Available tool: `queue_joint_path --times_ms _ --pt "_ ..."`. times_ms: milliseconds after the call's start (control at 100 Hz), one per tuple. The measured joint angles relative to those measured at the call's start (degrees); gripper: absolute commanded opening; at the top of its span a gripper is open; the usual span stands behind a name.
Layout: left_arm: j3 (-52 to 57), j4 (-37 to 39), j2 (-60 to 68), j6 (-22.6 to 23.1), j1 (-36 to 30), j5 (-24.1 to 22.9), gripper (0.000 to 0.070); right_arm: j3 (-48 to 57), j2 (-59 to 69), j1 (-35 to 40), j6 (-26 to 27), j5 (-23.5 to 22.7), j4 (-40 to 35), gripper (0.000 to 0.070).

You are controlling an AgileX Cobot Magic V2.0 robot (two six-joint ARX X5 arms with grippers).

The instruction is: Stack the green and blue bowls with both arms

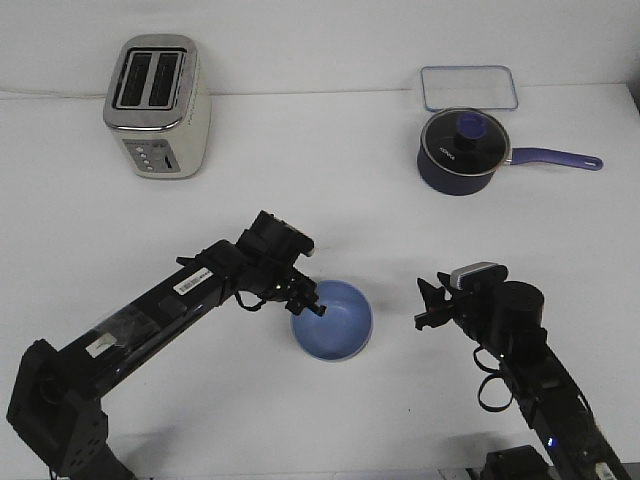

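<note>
The light blue bowl (335,322) sits upright on the white table (320,210), a little right of centre and near the front. No green bowl shows in this view. My left gripper (306,299) is at the bowl's upper left rim, with one fingertip (319,309) over the rim. I cannot tell whether its jaws pinch the rim. My right gripper (426,306) is to the right of the bowl, apart from it, with its jaws spread and nothing between them.
A silver toaster (158,105) stands at the back left. A dark navy pot (462,152) with a purple handle stands at the back right, and a clear rectangular lid (468,88) lies behind it.
</note>
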Motion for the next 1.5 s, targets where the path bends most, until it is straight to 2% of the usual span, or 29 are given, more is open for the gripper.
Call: queue_joint_path --times_ms 30,90,120,280,400,490,600,650,700,760,840,870,1050,1200,1320,1390,1500 --pt "0.0 0.0 0.0 0.0 0.0 0.0 0.0296 0.0 0.0 0.0 0.0 0.0 0.0 0.0282" --pt "0.0 0.2 0.0 0.0 0.0 0.2 0.0418 0.0 0.0 0.0 0.0 0.0 0.0 0.0282" --pt "0.0 0.3 0.0 0.0 0.0 0.2 0.0437 0.0 0.0 0.0 0.0 0.0 0.0 0.0282" --pt "0.0 1.2 -1.0 0.0 0.4 0.4 0.0436 0.0 0.0 0.0 0.0 0.0 0.0 0.0282" --pt "0.0 4.5 -6.4 -0.5 3.1 -0.3 0.0436 0.0 0.0 0.0 0.0 0.0 0.1 0.0282" --pt "0.0 8.1 -12.7 -1.4 6.3 -4.0 0.0435 0.0 0.0 0.0 0.0 0.0 0.3 0.0282" --pt "0.1 10.6 -19.5 -1.6 10.3 -10.6 0.043 0.0 0.0 0.0 0.0 0.1 1.0 0.0281" --pt "0.1 10.6 -21.8 -1.4 12.3 -13.6 0.041 0.0 0.0 0.0 0.0 0.1 1.4 0.0278" --pt "0.1 10.5 -23.7 -1.0 14.6 -15.5 0.0355 0.0 0.0 0.0 0.0 0.1 1.7 0.0248" --pt "-0.3 10.7 -25.6 -0.3 17.8 -16.4 0.0229 0.0 -0.1 0.0 0.0 0.3 2.3 0.0167" --pt "-4.1 13.0 -29.2 0.2 22.4 -16.6 0.006 0.0 -0.9 0.0 0.0 0.5 2.3 0.0003" --pt "-6.5 14.4 -31.0 0.3 24.2 -16.7 0.0007 0.0 -1.6 0.0 0.0 1.2 2.3 0.0" --pt "-29.5 31.4 -46.5 0.5 33.7 -20.8 0.0015 0.0 -8.7 0.0 -0.6 6.5 2.2 0.0" --pt "-49.6 46.6 -61.0 0.5 40.0 -21.4 0.0013 -2.8 -16.3 0.0 -2.1 9.9 5.3 0.0" --pt "-58.6 47.8 -68.3 0.2 41.9 -21.3 0.0013 -5.7 -20.7 0.0 -2.6 10.8 8.7 0.0" --pt "-59.6 46.1 -70.2 -0.1 42.2 -21.3 0.0015 -5.9 -21.3 0.0 -2.8 12.4 9.2 0.0" --pt "-59.3 47.9 -70.9 -0.3 42.2 -21.3 0.0015 -5.9 -21.3 0.0 -2.8 13.7 9.4 0.0"
